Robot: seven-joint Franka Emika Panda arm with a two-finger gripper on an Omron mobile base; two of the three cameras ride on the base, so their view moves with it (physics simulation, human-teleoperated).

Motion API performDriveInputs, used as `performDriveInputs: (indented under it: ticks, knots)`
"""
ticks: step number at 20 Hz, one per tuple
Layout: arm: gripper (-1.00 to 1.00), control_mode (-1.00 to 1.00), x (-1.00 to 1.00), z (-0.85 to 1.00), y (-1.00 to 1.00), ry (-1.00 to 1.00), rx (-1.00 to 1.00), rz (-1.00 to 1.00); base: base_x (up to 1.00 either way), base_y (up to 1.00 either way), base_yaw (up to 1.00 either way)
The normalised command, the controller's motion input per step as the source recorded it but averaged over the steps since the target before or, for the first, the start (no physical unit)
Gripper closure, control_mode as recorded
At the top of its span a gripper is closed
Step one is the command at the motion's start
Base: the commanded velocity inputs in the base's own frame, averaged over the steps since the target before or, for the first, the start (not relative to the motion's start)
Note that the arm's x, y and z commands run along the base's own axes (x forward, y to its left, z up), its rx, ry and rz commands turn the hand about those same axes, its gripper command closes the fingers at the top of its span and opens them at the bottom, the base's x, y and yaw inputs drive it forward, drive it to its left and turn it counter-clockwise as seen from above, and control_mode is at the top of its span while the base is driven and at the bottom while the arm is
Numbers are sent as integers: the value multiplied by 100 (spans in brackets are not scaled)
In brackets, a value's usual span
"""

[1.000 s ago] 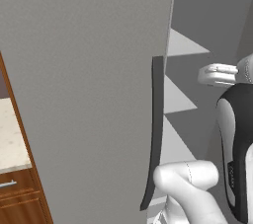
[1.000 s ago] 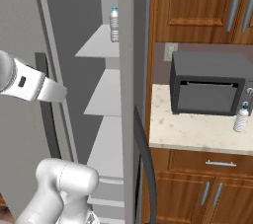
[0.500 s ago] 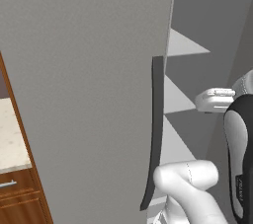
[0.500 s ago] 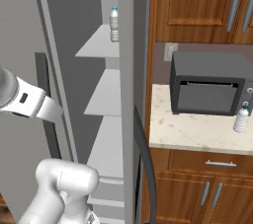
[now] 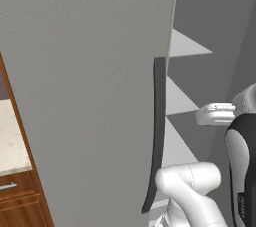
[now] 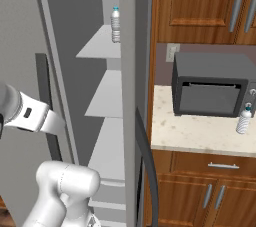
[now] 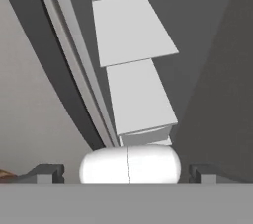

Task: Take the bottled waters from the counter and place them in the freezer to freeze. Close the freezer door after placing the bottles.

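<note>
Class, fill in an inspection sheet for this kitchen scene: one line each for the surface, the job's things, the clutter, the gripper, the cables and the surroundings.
Surface: beige counter, right of the freezer.
Job's things: one bottled water upright on the upper freezer shelf; second bottle on the counter beside the toaster oven; freezer door open, dark handle visible.
Clutter: nothing seen.
Gripper: gripper open, empty, facing the freezer shelves.
Cables: nothing seen; a wall outlet sits behind the toaster oven.
Surroundings: wooden cabinets above, drawers below the counter.
</note>
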Motion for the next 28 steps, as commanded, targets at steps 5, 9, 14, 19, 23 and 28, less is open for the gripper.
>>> performDriveInputs:
  ticks: [5,9,14,19,23,28]
  knots:
    - [-100,-100,2,-17,0,0,-2,0,0,0,0]
    - [-100,-100,0,-7,0,0,0,0,0,0,0]
    - [-100,-100,0,0,0,0,0,0,0,0,0]
    - [-100,-100,0,0,0,0,0,0,0,0,0]
    - [-100,100,-6,0,0,-2,0,0,-37,0,0]
    - [-100,100,0,0,0,0,0,0,-70,0,0]
